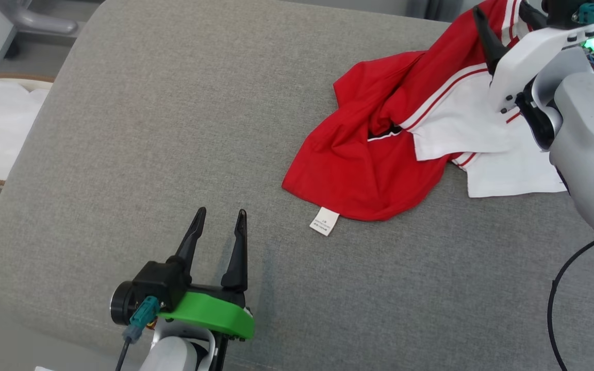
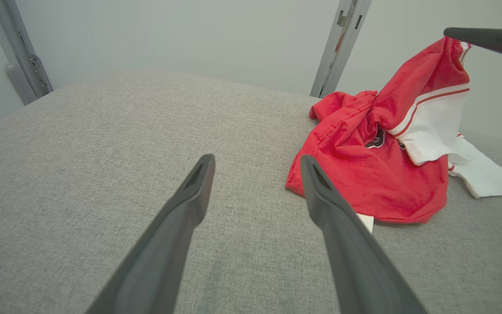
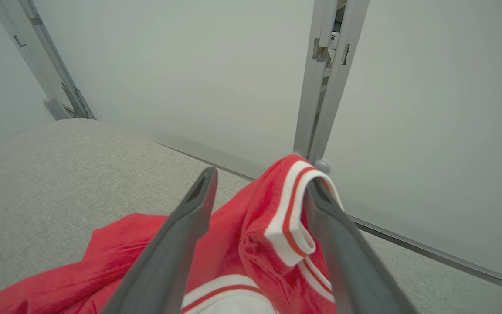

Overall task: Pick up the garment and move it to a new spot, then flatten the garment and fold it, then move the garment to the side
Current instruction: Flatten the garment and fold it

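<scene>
Between the wide-spread fingers of the right gripper [image 3: 262, 179], a striped cuff [image 3: 294, 218] of the garment [image 1: 369, 170] hangs on one finger; pulling away could snag and drag it. Left gripper [image 1: 221, 212] hovers wide, empty. Crumpled far right on the cushion [image 1: 147, 129], the garment runs diagonally, labelled edge near-left, cuff raised far-right.

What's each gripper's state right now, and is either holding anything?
Left gripper: open, empty, above the grey cushion.
Right gripper: open, not clamped; the garment sits bunched between its fingers, its striped cuff against one.
</scene>
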